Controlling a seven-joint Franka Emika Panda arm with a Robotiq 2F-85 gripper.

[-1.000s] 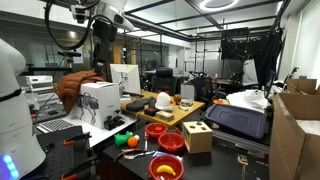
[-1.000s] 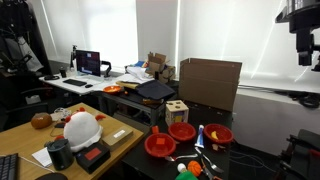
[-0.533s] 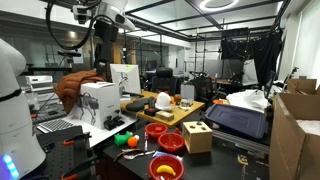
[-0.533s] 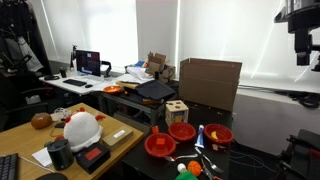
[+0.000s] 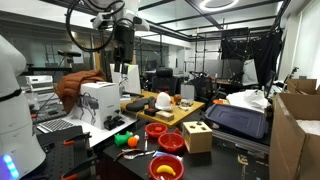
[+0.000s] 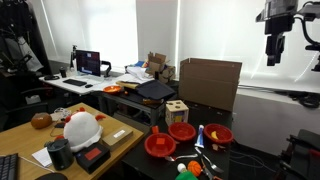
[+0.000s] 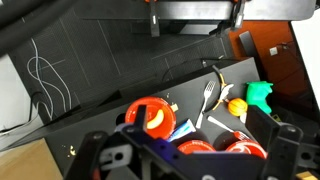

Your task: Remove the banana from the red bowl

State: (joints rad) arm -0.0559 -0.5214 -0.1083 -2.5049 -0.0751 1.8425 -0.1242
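The banana [image 7: 156, 120] is small and yellow and lies inside the red bowl [image 7: 137, 110] at centre-left of the wrist view. In an exterior view the same bowl [image 5: 166, 167] sits nearest the table's front edge, with the yellow banana [image 5: 162, 169] in it. My gripper [image 5: 122, 52] hangs high above the table, far from the bowl, and also shows high up in the other exterior view [image 6: 273, 48]. In the wrist view its jaws [image 7: 185, 150] are spread wide and hold nothing.
Two other red bowls [image 7: 195, 147] [image 7: 248, 148] sit close by. A fork [image 7: 208, 98], an orange ball [image 7: 237, 104], a green item [image 7: 260, 95] and a tube [image 7: 183, 128] lie on the dark table. A wooden cube [image 5: 197, 135] stands beside the bowls.
The arm has swung sideways at height, carrying the gripper closer to above the bowls. The jaws stay open and the objects on the table have not moved.
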